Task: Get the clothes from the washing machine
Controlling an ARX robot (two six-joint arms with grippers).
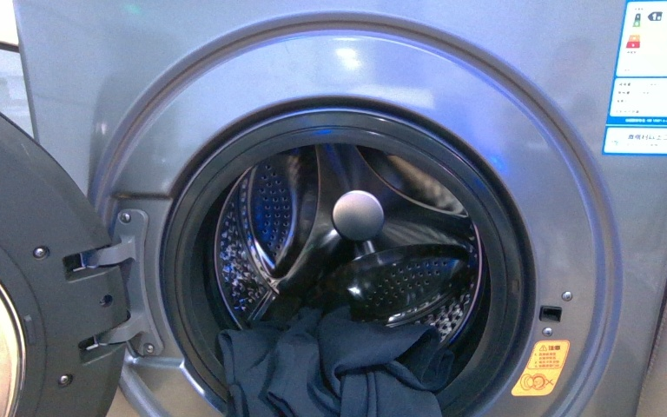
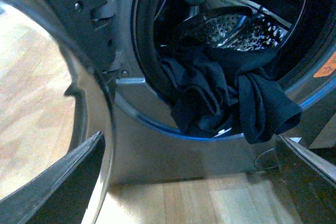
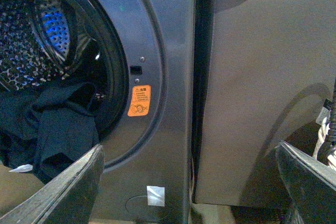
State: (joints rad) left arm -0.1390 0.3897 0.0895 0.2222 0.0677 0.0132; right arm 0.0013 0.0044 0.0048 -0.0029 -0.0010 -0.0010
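Observation:
The grey washing machine [image 1: 521, 78] fills the front view, its round door [image 1: 17, 287] swung open to the left. Dark navy clothes [image 1: 330, 369] lie heaped in the drum's mouth and spill over its lower rim. In the left wrist view the clothes [image 2: 226, 98] hang over the rim, ahead of and above my open left gripper [image 2: 191, 182], which holds nothing. In the right wrist view the clothes [image 3: 52, 124] sit off to one side of my open right gripper [image 3: 189, 187], which faces the washing machine [image 3: 163, 35] front panel near its orange sticker [image 3: 139, 100]. Neither arm shows in the front view.
The perforated steel drum [image 1: 408, 278] with a grey knob [image 1: 358, 215] lies behind the clothes. The open door [image 2: 79, 51] stands close beside the left gripper. A dark cabinet side [image 3: 262, 77] adjoins the machine. Wooden floor [image 2: 210, 198] lies below.

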